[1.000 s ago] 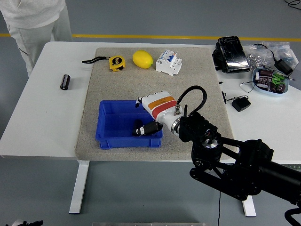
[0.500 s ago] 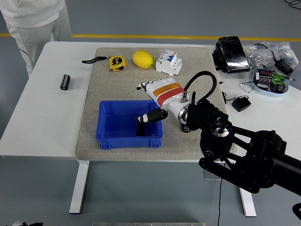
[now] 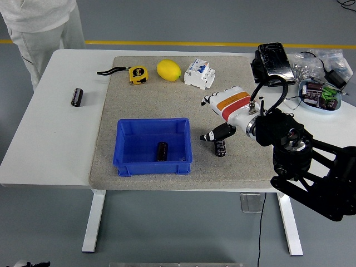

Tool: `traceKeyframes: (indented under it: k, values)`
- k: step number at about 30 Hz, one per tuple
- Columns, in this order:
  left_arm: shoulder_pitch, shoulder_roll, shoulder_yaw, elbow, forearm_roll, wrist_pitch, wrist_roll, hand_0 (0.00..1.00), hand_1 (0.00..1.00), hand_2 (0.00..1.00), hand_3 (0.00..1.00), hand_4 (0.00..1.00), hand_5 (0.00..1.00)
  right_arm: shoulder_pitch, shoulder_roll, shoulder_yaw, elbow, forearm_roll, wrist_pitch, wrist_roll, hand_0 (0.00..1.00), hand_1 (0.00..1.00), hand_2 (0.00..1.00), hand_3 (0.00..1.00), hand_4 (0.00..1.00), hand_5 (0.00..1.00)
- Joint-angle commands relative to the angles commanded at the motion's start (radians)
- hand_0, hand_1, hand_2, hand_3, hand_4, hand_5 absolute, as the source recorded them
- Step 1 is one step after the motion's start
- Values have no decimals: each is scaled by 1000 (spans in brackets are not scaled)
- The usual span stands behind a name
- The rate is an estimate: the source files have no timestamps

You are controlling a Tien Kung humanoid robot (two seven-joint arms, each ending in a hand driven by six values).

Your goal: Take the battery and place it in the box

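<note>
1 battery (image 3: pixel 162 151) lies in the blue box (image 3: pixel 125 163); right hand (image 3: pixel 221 117) hovers beside it.

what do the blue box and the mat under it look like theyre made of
The blue box looks like moulded plastic: one even colour, thin straight walls, a slight sheen on its rim. The mat looks like felt or short-pile carpet: matte grey-beige, speckled, no shine, with soft edges lying flat on the white table. Neither can be settled from looks alone.

White table (image 3: pixel 50 139), grey floor (image 3: pixel 167 22), yellow line (image 3: pixel 167 43)
</note>
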Motion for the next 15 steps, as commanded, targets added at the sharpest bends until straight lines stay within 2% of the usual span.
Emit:
traceKeyframes:
  k: [6,15]
  values:
    - [0,-2,4,-1,-6,0,-3,701,675,713,593,607,486,-13,2,-23,-57,7,13,16,2,162,693,767,998,633]
    - [2,-4,-1,0,-1,0,-2,701,673,713,593,607,486,-18,0,-47,-68,9,29,26,2,162,693,769,998,634]
